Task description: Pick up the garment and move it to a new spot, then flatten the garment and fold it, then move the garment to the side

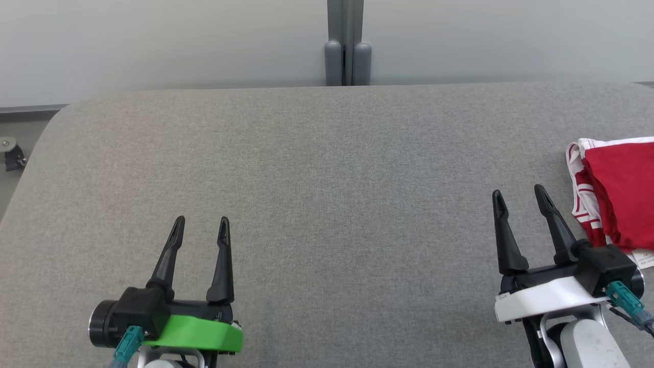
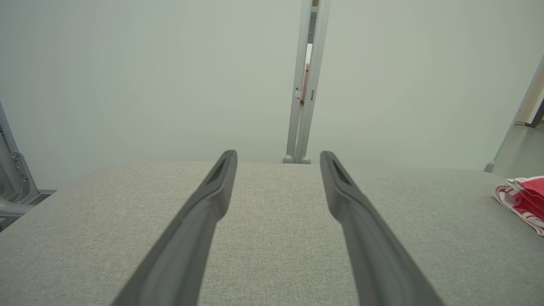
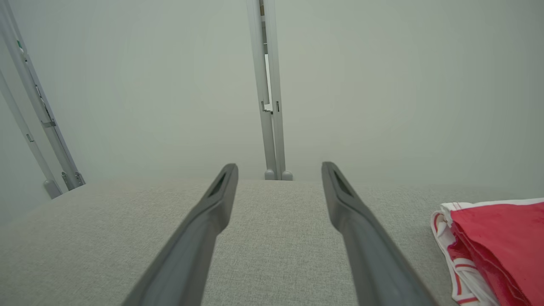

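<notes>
Nearest, the green-collared left tool [image 1: 201,221] is hovering over the grey fabric-covered worktop [image 1: 327,168], its two dark fingers [image 1: 220,266] standing spread and holding nothing. Alongside, the white-collared right tool [image 1: 518,191] is gaping empty too. Just beside it, the folded red and white fabric garment [image 1: 621,189] is lying at the worktop's right side. Beyond, a grey upright post [image 1: 347,46] is standing.

The garment [image 1: 621,194] runs off the right edge in every view (its full shape cannot be told). The right gripper [image 1: 518,191] hides its near corner; the print on its label [image 1: 645,258] is too small to read.
</notes>
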